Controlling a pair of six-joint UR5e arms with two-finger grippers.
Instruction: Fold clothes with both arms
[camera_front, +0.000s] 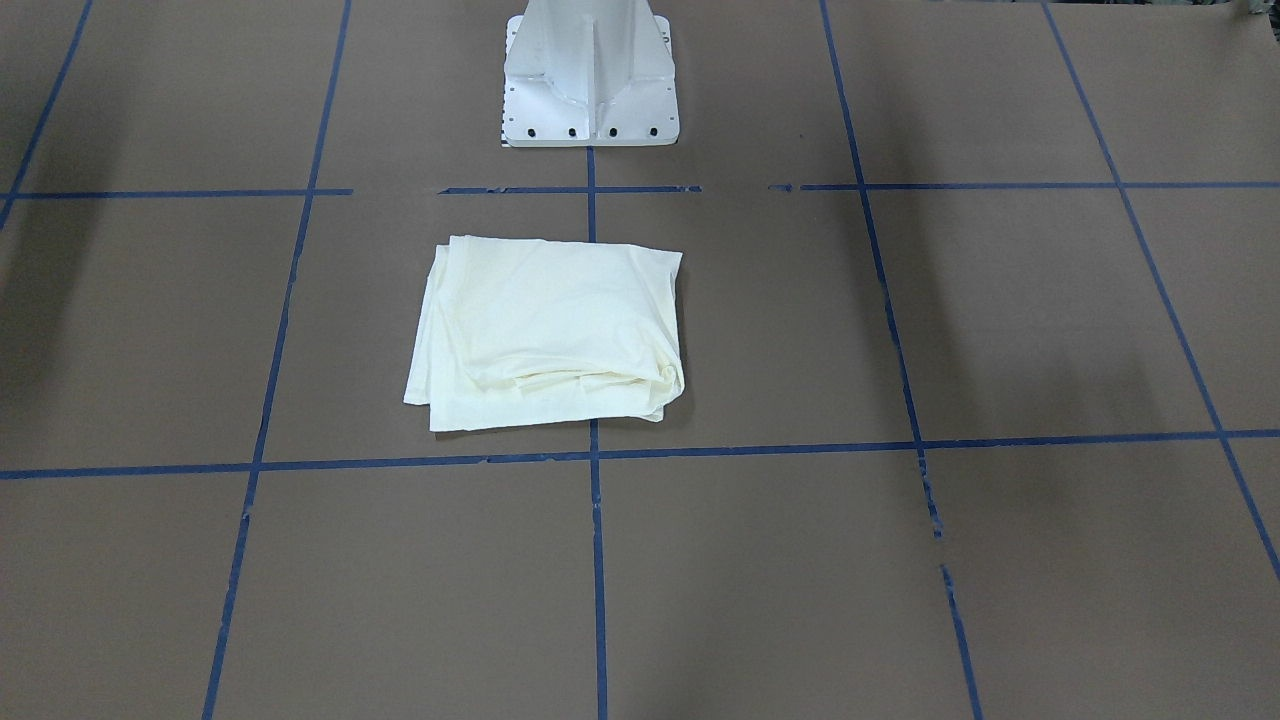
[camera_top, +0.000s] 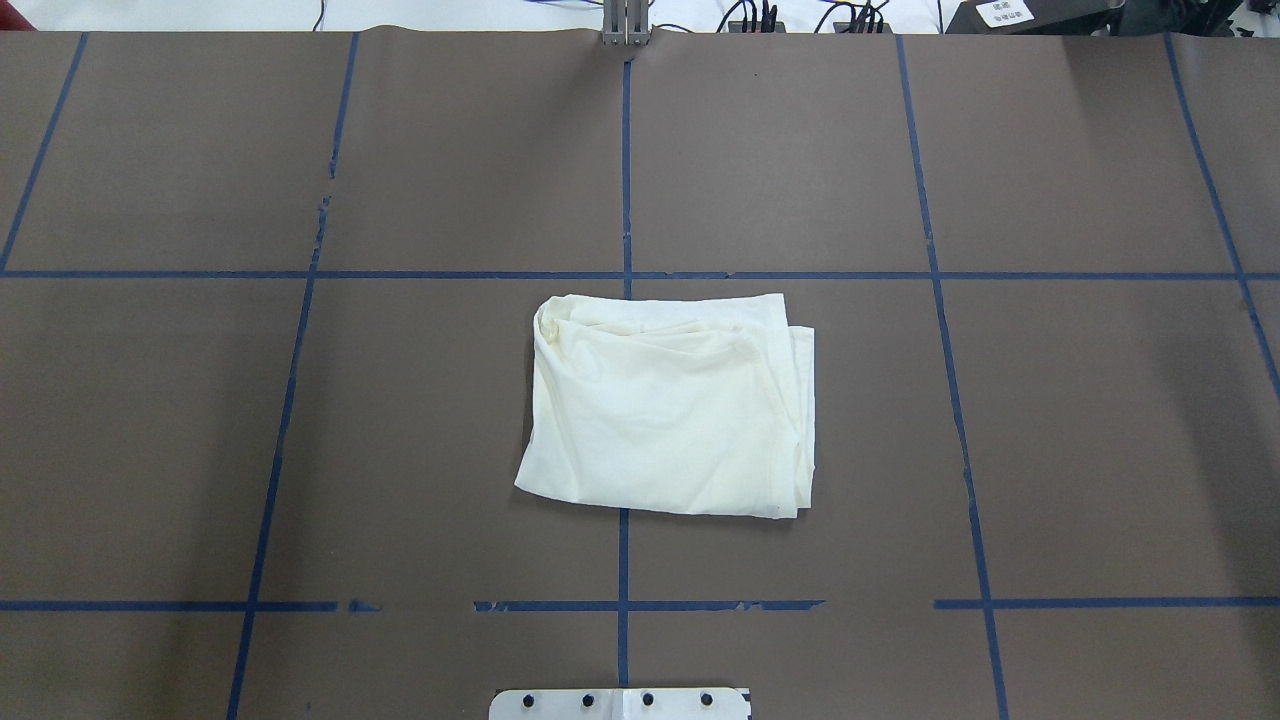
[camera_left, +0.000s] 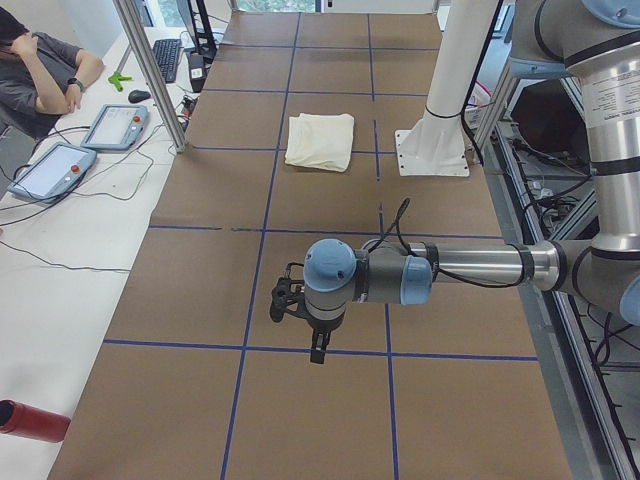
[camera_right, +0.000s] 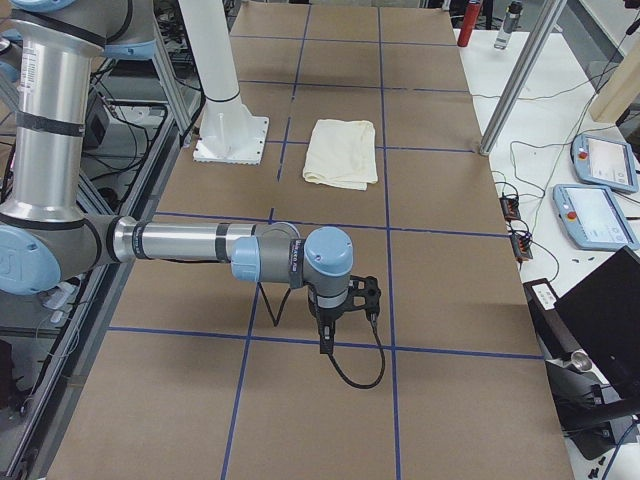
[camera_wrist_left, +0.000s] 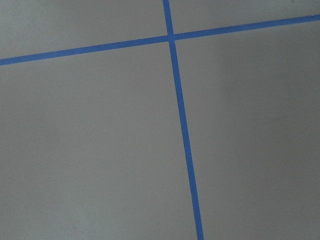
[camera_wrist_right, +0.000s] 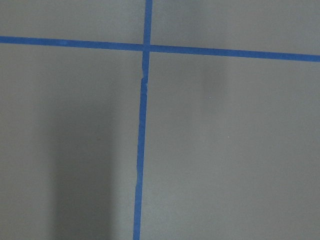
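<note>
Looking close to finished now: the T-shirt (camera_top: 665, 405) is lying as a compact, several-layered rectangle, plain cream side up with no print showing, and by my judgement the folding itself is done or very nearly so. What is perhaps remaining is a tidy-up, because the layers are bunching at the far left corner in the overhead view and the right-hand edges are fanning out a little instead of stacking flush. It is sitting in the middle of the table (camera_top: 1100, 450), straddling the centre tape line (camera_top: 624, 560), near the white pedestal (camera_top: 620, 704) but apart from it. Nothing is touching it. The left arm (camera_left: 460, 265) is reaching well above bare table at the left end, the left gripper (camera_left: 317, 345) pointing down, and the right arm (camera_right: 190, 242) is mirroring that at the right end with the right gripper (camera_right: 326, 335). Both are hanging well apart from the T-shirt. Neither is carrying any cloth, but whether the jaws are parted or closed I cannot tell: they are small and dark in the side views, and both wrist cameras are showing only table and tape.
</note>
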